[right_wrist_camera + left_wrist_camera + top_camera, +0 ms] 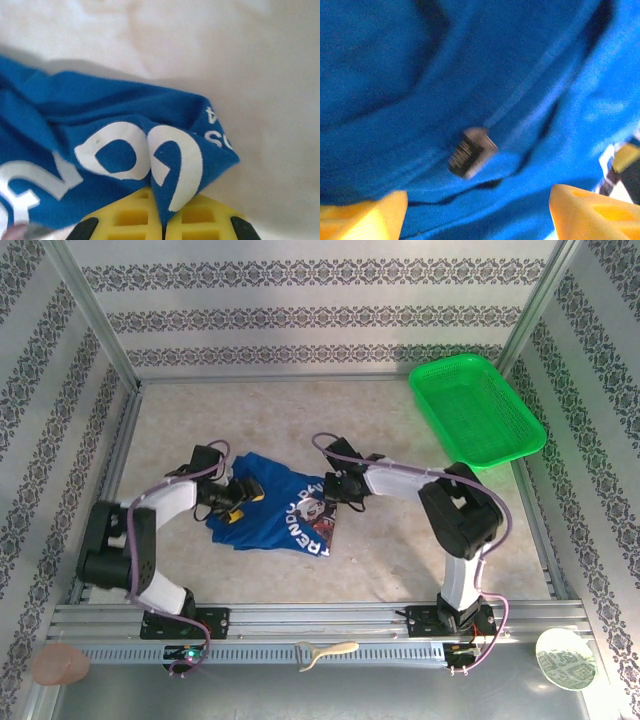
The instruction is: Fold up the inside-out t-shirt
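Metal rail point(320, 620), nearest you: both of your arm bases are bolted to it, side by side.

Counter point(400, 550), pale and mottled: it carries the t-shirt point(285, 502), which lies crumpled left of centre, between your two arms.

Royal-blue t-shirt: white lettering point(115, 152) and a reddish graphic point(318, 515) face up along its right side.

Your left tool point(477, 212): it sits at the t-shirt's left edge with its yellow fingers spread wide and nothing gripped. Blue cloth and a small black label point(471, 152) lie just beyond them.

Your right tool point(164, 220): it sits at the t-shirt's right edge with its yellow fingers pressed together on a fold of the lettered cloth.

Basket point(478, 410), green mesh: it stands at the far right corner of the counter, well apart from the t-shirt.

Walls point(300, 310), patterned paper: these stand behind and to both sides of you.
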You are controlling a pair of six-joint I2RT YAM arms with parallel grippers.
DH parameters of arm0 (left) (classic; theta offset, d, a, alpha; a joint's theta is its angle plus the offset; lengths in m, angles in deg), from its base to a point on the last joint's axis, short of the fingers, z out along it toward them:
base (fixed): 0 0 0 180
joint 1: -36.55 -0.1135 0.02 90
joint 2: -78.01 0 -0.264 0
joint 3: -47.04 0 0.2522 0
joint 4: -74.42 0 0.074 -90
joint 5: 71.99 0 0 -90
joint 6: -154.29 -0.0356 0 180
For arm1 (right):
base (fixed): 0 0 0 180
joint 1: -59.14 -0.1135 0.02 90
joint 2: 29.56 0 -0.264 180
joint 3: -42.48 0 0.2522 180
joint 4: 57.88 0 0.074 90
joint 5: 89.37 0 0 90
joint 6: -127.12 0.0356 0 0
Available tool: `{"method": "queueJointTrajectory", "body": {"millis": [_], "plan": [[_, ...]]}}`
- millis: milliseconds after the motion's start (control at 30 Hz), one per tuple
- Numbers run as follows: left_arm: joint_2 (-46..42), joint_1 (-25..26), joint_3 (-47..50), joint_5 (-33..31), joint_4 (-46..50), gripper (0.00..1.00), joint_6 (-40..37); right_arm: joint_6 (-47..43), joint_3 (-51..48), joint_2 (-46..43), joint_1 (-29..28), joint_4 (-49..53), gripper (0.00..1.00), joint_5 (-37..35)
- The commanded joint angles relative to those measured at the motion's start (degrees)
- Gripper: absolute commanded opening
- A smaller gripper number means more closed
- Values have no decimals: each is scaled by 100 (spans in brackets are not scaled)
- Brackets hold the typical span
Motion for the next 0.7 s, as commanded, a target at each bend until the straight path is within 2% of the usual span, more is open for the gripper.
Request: {"method": "queueJointTrajectory", "body": {"millis": [0,133,233,267,333,367,400,567,667], "plan": [[717,65,-800,-43,-278,75,-522,876,-1157,-701,-69,-65,0,-339],[1747,224,-2133,180,191,75,-967,2132,-2597,-1956,-595,-631,0,-767],[2416,447,-3163,411,587,74,-1259,3137,-3220,-2692,-1496,-676,0,-1342],[2575,517,-3492,476,707,74,-1318,3467,-3354,-2865,-1806,-675,8,-1522],[2842,654,-4026,562,921,74,-1423,3898,-3531,-3105,-2284,-650,39,-1722],[2917,712,-4247,618,1016,74,-1462,4003,-3568,-3238,-2449,-577,47,-1796],[2930,744,-4411,669,1113,75,-1512,4020,-3573,-3417,-2567,-443,51,-1851],[2301,682,-4474,436,1402,76,-1695,3437,-3303,-4698,-2471,628,57,-2264],[1642,603,-4006,193,1501,80,-1575,2289,-3004,-5219,-1558,913,58,-1882]]}}
